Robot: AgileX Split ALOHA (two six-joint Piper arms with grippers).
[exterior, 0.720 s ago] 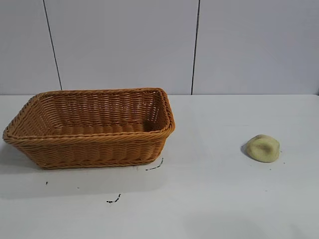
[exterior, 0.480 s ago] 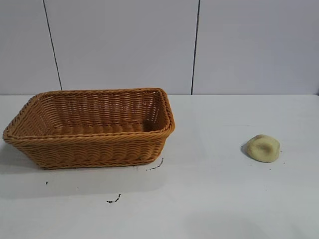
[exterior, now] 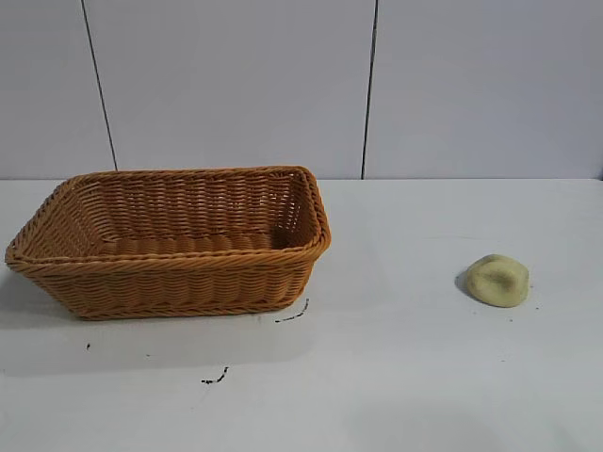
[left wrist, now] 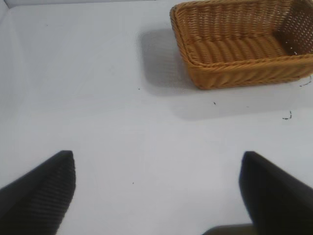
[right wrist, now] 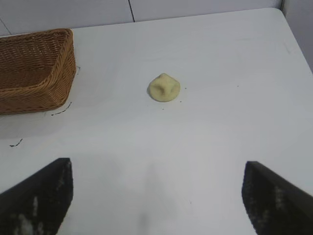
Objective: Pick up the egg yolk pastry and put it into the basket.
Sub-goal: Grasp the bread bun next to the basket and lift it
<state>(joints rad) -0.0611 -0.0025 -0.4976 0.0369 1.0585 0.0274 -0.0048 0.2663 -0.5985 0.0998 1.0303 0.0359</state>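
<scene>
The egg yolk pastry (exterior: 497,281) is lying alone on the right side of the white surface (exterior: 415,367), well apart from the basket (exterior: 170,241), which is sitting on the left side. Nothing is touching the pastry, so the pickup is judged not yet begun.

In the right wrist view, the right gripper (right wrist: 156,196) is being held above the near part of the surface with its 2 dark fingers (right wrist: 39,196) spread wide. The pastry (right wrist: 164,87) is lying farther off, roughly in line with the gap between them. That placement is being read as a line-up for an approach. The right arm is the closer of the 2 to the pastry.

The left gripper (left wrist: 156,196) is likewise being held open and empty over bare surface, with the basket (left wrist: 244,46) farther off. It is judged to be idle.

The pastry is being shown as a small rounded lump, pale yellow-beige, with a browner dimpled top. It is likely soft, so a light squeeze across its rounded sides is being called for.

The basket is being shown as a large rectangular wicker piece, orange-brown, with flared sides and a braided rim. Its open top is giving a wide target for the drop. Nothing is being seen in the part of its interior that is in view.

A few small dark marks (exterior: 294,314) are showing on the surface near the basket.
</scene>
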